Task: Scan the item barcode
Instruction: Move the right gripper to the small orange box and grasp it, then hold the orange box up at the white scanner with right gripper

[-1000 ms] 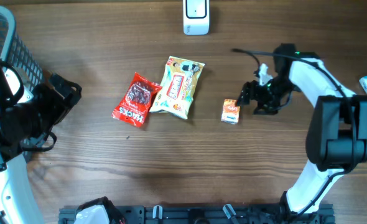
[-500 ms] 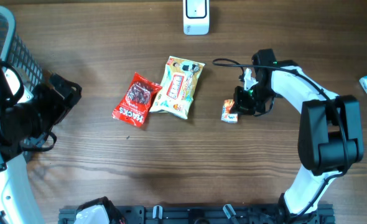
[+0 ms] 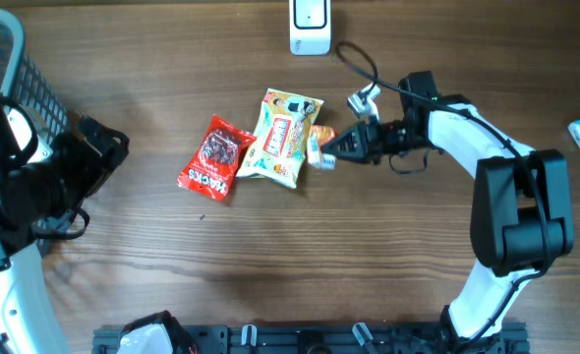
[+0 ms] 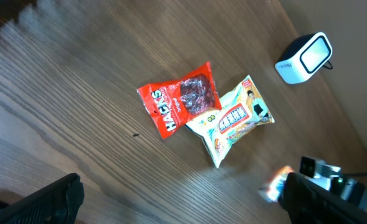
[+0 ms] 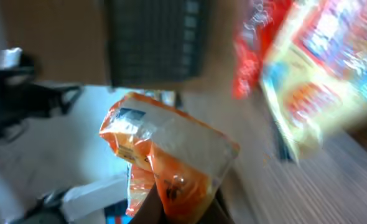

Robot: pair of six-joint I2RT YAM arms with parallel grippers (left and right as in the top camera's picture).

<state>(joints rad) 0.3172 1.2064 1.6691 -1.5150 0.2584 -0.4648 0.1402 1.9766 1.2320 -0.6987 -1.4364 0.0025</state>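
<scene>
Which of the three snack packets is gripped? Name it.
The small orange packet, pinched by the right gripper; the red packet and yellow packet lie loose on the table.

Overhead straight down on whole table (image 3: 270, 275), left wrist farther back, oblique, sharing its red bag (image 4: 177, 106) and scanner (image 4: 305, 57), right wrist very close on orange packet (image 5: 165, 155), blurred, seemingly sideways.

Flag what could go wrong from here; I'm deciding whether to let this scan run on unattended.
1. The right jaws pinch the orange packet only by its lower edge, so it may slip or twist on the way to the white scanner.
2. Seen from overhead, the packet sits right at the edge of the yellow snack bag; a low sweep could drag the bag.
3. The arm's black cable loops close to the scanner and might snag it.
</scene>
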